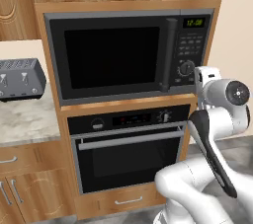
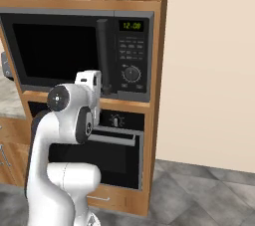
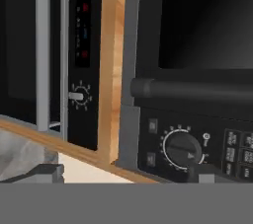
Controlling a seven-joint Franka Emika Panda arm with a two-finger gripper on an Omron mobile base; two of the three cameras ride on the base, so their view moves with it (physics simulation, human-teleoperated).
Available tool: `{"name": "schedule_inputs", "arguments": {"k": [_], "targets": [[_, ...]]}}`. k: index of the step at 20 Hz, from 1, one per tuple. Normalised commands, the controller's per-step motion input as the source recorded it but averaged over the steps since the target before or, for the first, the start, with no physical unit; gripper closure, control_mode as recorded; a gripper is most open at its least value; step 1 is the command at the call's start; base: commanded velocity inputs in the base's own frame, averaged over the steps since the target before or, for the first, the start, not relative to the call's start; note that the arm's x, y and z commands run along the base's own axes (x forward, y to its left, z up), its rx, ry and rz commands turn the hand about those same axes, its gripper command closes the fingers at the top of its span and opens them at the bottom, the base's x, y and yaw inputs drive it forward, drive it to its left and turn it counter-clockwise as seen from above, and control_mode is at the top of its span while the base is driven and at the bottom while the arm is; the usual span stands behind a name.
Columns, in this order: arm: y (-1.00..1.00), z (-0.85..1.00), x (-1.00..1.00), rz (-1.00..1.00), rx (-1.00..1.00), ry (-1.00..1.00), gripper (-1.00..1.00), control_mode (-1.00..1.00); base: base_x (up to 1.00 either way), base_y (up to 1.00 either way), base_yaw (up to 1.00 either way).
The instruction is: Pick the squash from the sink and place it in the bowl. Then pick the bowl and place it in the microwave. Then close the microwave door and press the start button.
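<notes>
The microwave [image 1: 113, 55] is built into the wooden column, and its door [image 1: 111, 57] is shut, the black window dark. The bar handle [image 1: 170, 53] stands beside the control panel [image 1: 191, 45] with the green clock [image 1: 194, 22] and round dial [image 1: 186, 67]. My gripper [image 3: 123, 172] is open with nothing between its fingers. It hovers just in front of the panel's lower part, close to the dial [image 3: 183, 148] and the handle's [image 3: 192, 90] end. The squash, the bowl and the sink are out of view.
An oven [image 1: 128, 144] with a horizontal handle sits right below the microwave. A grey toaster [image 1: 20, 79] stands on the marble counter [image 1: 24, 119] to the left. A beige wall [image 2: 209, 70] runs to the right of the column.
</notes>
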Motion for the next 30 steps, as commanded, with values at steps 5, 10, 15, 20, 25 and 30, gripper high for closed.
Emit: {"name": "schedule_inputs", "arguments": {"k": [5, 10, 15, 20, 25, 30], "targets": [[-0.22, -0.07, 0.19, 0.43, 0.12, 0.0, -1.0, -1.0, 0.0, 0.0, 0.0], [0.02, -0.14, 0.28, 0.33, 0.1, -0.07, -1.0, -1.0, 0.0, 0.0, 0.0], [0.26, -0.01, 0.11, 0.21, 0.07, 0.0, 1.0, -1.0, 0.0, 0.0, 0.0], [-0.07, -0.06, 0.05, 0.06, 0.02, -0.07, 1.0, -1.0, 0.0, 0.0, 0.0], [-0.06, 0.0, 0.09, -0.03, 0.0, -0.1, 1.0, -1.0, 0.0, 0.0, 0.0], [0.07, 0.0, 0.11, -0.11, 0.02, -0.04, 1.0, -1.0, 0.0, 0.0, 0.0]]}}
